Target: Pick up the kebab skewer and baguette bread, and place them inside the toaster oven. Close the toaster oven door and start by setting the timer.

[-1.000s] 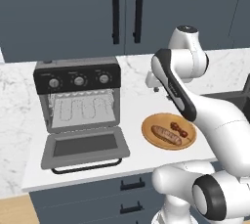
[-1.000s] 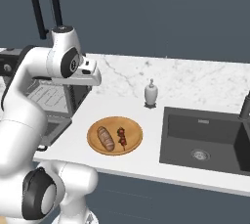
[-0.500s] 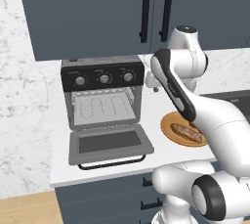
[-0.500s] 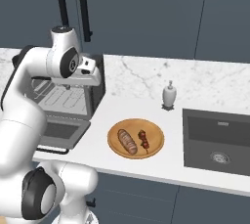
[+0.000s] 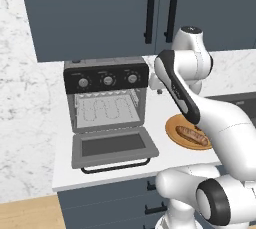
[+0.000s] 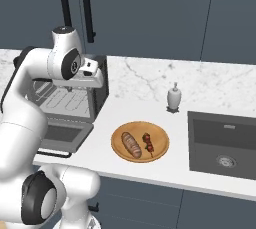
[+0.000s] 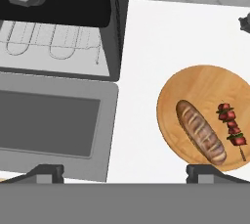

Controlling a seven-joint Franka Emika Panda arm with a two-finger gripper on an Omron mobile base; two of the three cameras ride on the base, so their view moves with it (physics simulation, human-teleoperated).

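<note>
The gripper [image 7: 124, 171] hangs above the counter with its two dark finger tips spread wide and nothing between them; one fingertip [image 7: 45, 171] sits over the near corner of the oven door, the other over the near rim of the plate. In the right base view the gripper [image 6: 75, 89] is high in front of the oven's right side.

Just right of the oven, a round wooden plate [image 7: 195, 86] with visible grain lies flat on the white marble counter [image 7: 141, 47]. On it are two foods, side by side and apart: the baguette bread [image 7: 200, 132], a short golden-brown oblong loaf with scored crust, on the left, and the kebab skewer [image 7: 232, 130], a thin stick threaded with small dark red and brown chunks, on the right.

The toaster oven [image 5: 106, 95] is a boxy grey metal box with a black control panel and three silver knobs. The toaster oven door [image 5: 112, 146], grey-framed with a dark glass window and a black bar handle, is dropped open and lies flat toward the near edge. Inside, a wire rack [image 5: 106, 108] is bare.

Farther right stand a small pale soap dispenser [image 6: 173, 97] and a dark sunken sink [image 6: 222, 143]. Dark blue-grey cabinets [image 5: 100, 13] with black bar handles hang above.
</note>
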